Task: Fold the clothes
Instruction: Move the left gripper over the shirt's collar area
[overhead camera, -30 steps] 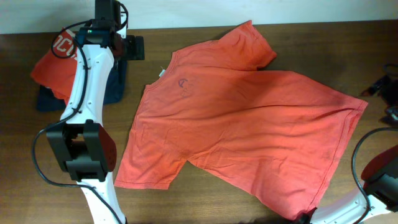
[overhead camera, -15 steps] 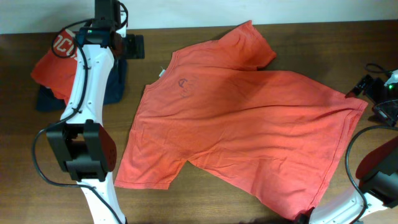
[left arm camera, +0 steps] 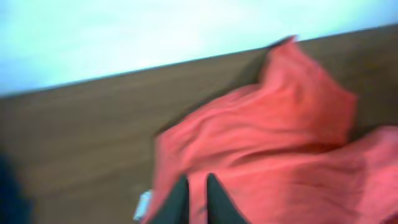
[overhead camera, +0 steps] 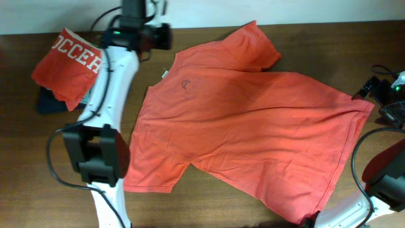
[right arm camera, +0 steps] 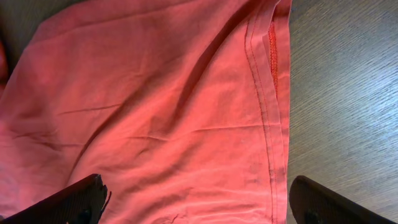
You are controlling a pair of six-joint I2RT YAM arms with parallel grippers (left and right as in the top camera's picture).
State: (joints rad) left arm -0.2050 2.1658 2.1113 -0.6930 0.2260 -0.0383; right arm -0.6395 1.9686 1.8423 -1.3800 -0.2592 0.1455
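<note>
**Coral T-shirt spread flat, an arm at each end**

Overhead: the T-shirt lies spread on the table, and a folded red garment rests on navy cloth at the left.

Left wrist, blurred: the left end effector has its fingers nearly together over the shirt.

Right wrist: the right end effector gapes wide above the stitched hem.

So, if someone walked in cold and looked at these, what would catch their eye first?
The big coral-red T-shirt, spread rumpled and askew across the middle of the wooden table. Next comes the folded red garment with white block letters at the top left of the overhead view, lying on something dark navy. The white left arm stretches up between the two.
</note>
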